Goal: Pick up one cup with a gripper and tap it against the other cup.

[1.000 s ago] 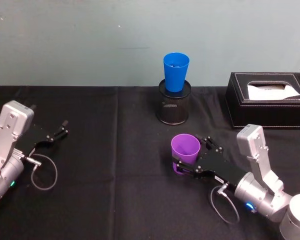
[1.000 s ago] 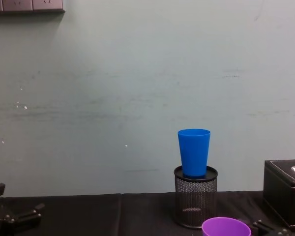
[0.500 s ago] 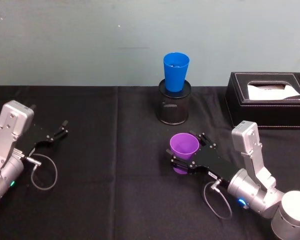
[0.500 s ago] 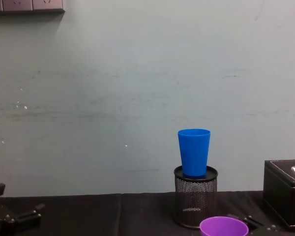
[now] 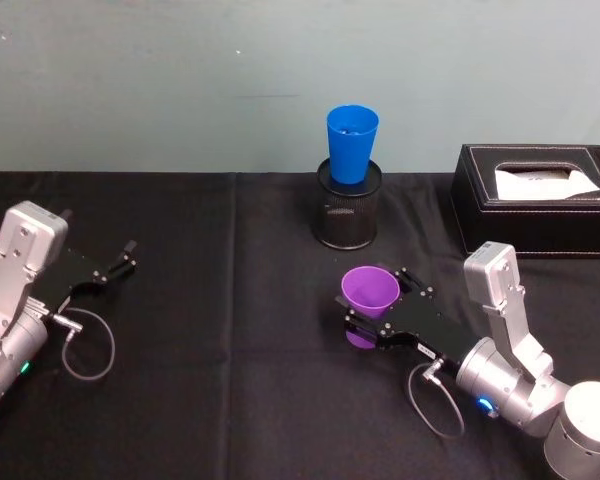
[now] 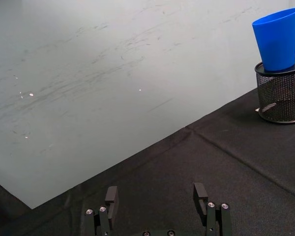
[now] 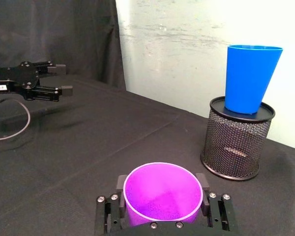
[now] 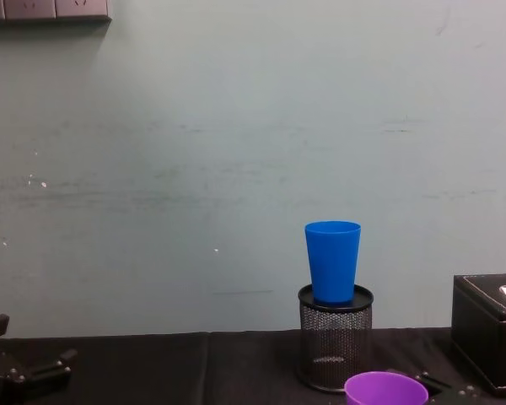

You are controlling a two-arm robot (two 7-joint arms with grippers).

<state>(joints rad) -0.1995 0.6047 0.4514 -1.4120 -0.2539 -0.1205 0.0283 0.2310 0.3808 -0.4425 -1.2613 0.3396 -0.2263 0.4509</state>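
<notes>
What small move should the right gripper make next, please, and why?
Probably raise the purple cup toward the blue cup: the right gripper is closing on it, while the blue cup stands higher, on the mesh holder; the left gripper is parked at the left.

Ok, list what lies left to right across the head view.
The left gripper, open and parked → blue cup → black tissue box. The purple cup, between the right gripper's fingers, overlaps the blue cup's span, so it is left out.
</notes>
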